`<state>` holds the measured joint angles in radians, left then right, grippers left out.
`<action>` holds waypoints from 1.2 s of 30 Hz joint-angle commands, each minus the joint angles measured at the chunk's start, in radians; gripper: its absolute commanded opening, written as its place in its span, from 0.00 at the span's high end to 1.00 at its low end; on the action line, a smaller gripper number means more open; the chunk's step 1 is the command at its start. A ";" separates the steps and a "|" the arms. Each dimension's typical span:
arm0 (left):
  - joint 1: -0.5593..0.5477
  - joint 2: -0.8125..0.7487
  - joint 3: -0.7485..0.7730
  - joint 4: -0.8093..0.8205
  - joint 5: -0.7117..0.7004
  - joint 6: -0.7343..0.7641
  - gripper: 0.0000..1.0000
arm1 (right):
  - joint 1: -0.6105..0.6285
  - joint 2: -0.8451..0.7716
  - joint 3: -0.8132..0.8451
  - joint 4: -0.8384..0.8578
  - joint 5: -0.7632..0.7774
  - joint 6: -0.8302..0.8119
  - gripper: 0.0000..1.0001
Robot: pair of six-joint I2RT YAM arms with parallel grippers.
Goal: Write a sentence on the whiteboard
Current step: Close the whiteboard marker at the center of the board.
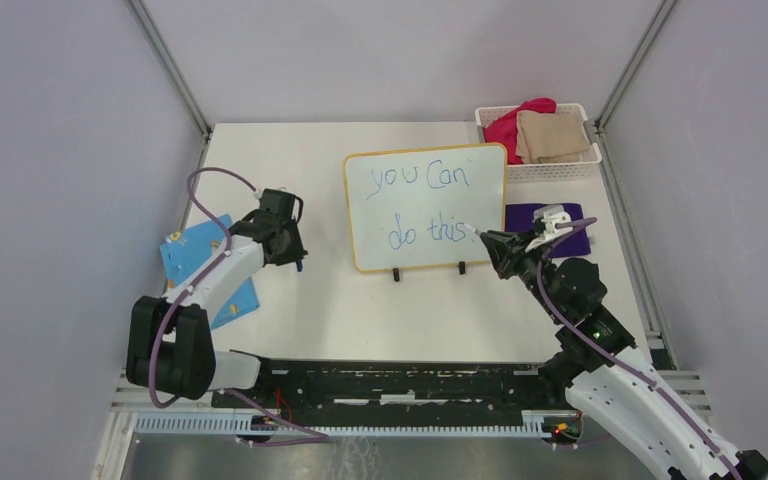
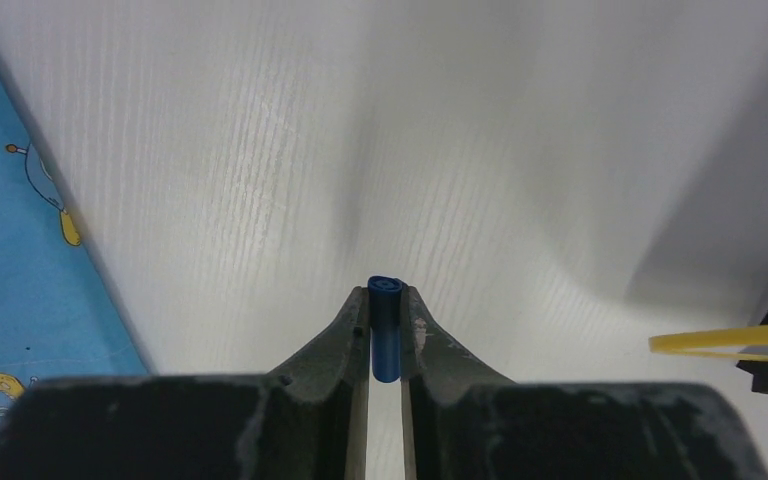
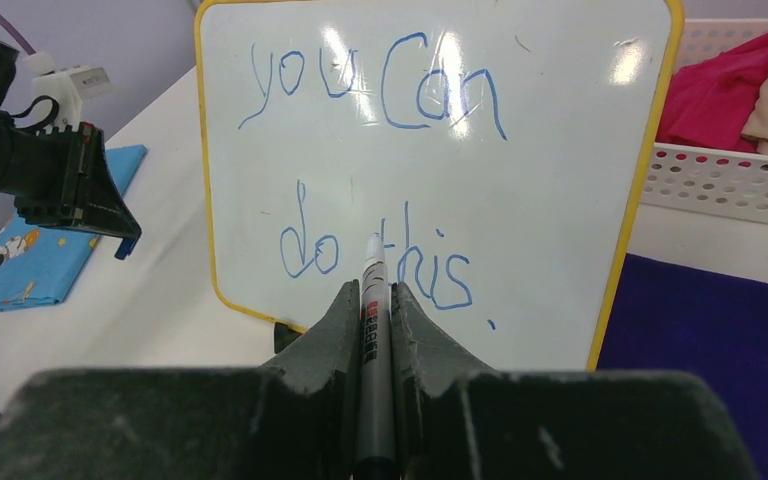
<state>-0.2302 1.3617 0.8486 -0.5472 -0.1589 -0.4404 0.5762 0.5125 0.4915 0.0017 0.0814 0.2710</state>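
Note:
The whiteboard [image 1: 426, 207] with a yellow rim stands upright mid-table on two black feet. On it the sentence [image 3: 375, 170] reads "you Can do this." in blue marker, in two lines. My right gripper [image 3: 376, 292] is shut on a grey marker [image 3: 372, 340], whose tip points at the board between "do" and "this", a short way off its face. From above, that gripper [image 1: 492, 243] sits at the board's lower right corner. My left gripper [image 2: 387, 292] is shut on a small blue marker cap [image 2: 386, 330] and hovers over the table left of the board [image 1: 285, 240].
A blue patterned cloth [image 1: 200, 265] lies under the left arm. A purple cloth [image 1: 550, 222] lies right of the board. A white basket [image 1: 560, 170] with red and beige cloths stands at the back right. Grey walls close in the table.

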 commanded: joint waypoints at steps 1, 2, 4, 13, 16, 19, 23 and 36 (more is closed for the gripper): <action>0.003 -0.120 0.010 -0.014 0.017 -0.072 0.98 | 0.006 0.003 0.043 0.040 -0.030 -0.012 1.00; 0.004 -0.151 0.018 -0.022 0.018 -0.079 0.98 | 0.006 0.004 0.045 0.047 -0.044 -0.012 1.00; 0.003 -0.227 0.047 -0.037 0.031 -0.095 0.98 | 0.006 0.010 0.055 0.066 -0.068 -0.011 1.00; 0.003 -0.455 0.157 0.039 0.205 -0.206 0.98 | 0.015 0.091 0.108 0.292 -0.223 0.091 1.00; 0.003 -0.509 0.147 0.157 0.299 -0.271 0.98 | 0.075 0.145 0.145 0.369 -0.208 0.099 1.00; 0.003 -0.559 0.110 0.313 0.408 -0.372 0.98 | 0.219 0.207 0.206 0.420 -0.110 0.028 1.00; 0.002 -0.620 0.043 0.519 0.493 -0.495 0.98 | 0.452 0.274 0.256 0.513 0.072 -0.116 1.00; -0.010 -0.716 -0.098 1.031 0.537 -0.860 0.98 | 0.991 0.446 0.150 1.131 0.566 -0.886 1.00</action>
<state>-0.2325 0.6632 0.7563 0.2661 0.3500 -1.1328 1.4765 0.8959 0.6559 0.8207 0.4610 -0.2775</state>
